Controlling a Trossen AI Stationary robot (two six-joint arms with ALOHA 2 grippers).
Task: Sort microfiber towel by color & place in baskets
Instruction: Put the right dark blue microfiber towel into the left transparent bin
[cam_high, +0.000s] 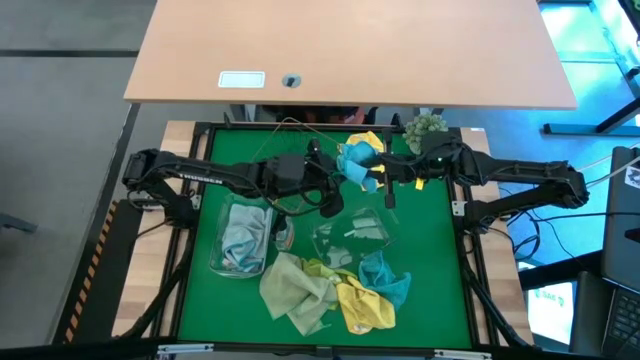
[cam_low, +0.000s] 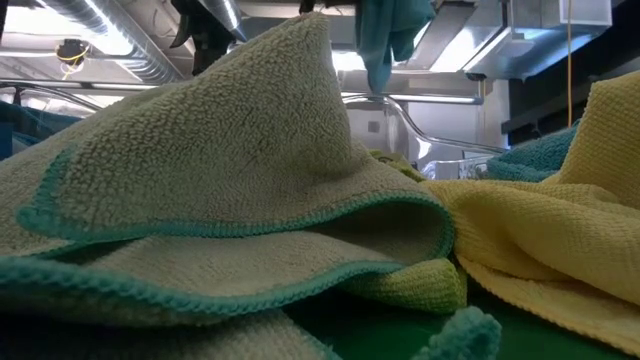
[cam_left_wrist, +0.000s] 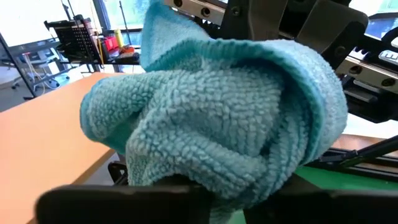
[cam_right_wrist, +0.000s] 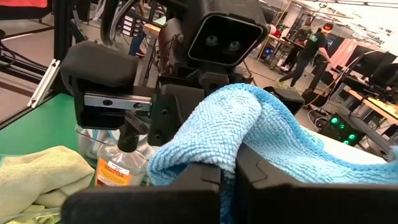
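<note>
Hold the soft teal blue microfiber towel (cam_high: 356, 160) high over the green counter (cam_high: 432, 240), between left fingers (cam_high: 335, 172) closing on it and right fingers (cam_high: 372, 172) pinched tight on it, then drop it into one clear plastic basket (cam_high: 352, 236).

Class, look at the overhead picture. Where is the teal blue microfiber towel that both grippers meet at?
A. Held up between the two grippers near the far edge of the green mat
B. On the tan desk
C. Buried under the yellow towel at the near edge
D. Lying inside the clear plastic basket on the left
A: the teal blue microfiber towel hangs between the left gripper and the right gripper, above the green mat.
</note>
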